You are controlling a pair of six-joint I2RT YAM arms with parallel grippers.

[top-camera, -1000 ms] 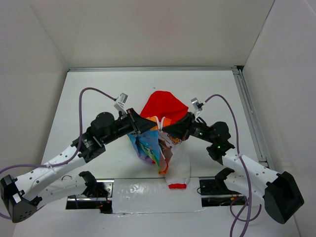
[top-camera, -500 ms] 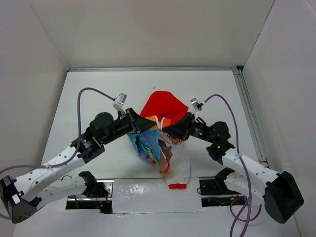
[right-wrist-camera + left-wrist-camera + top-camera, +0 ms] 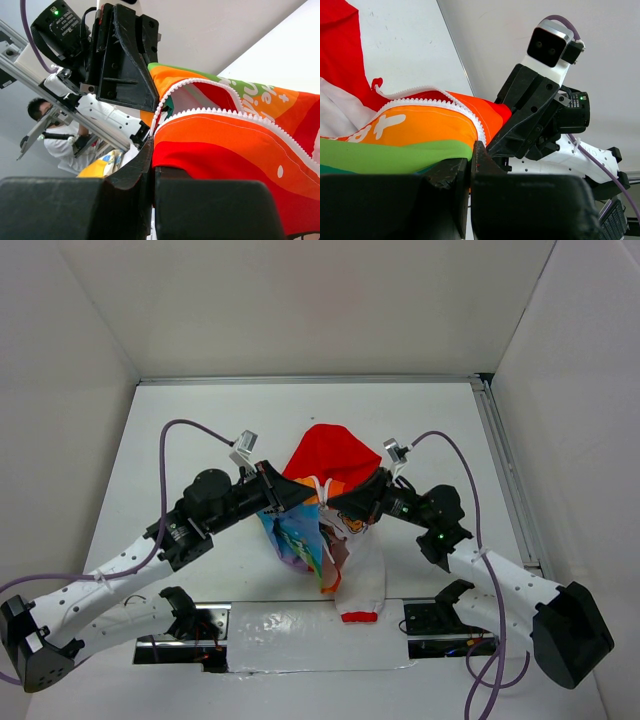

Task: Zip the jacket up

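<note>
The left pincer (image 3: 283, 497) and right pincer (image 3: 340, 505) are each squeezed tight on a front edge of the jacket (image 3: 300, 535), which hangs between and under them. If one pulls too hard, the soft cloth may slip out and drop.

One jacket (image 3: 333, 455). One left gripper (image 3: 291, 498), one right gripper (image 3: 340, 504). Two purple cables (image 3: 186, 423).

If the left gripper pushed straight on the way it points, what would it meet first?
Past the jacket it clamps, the left gripper would likely meet the right gripper, facing it close ahead; the gap is hard to judge.
</note>
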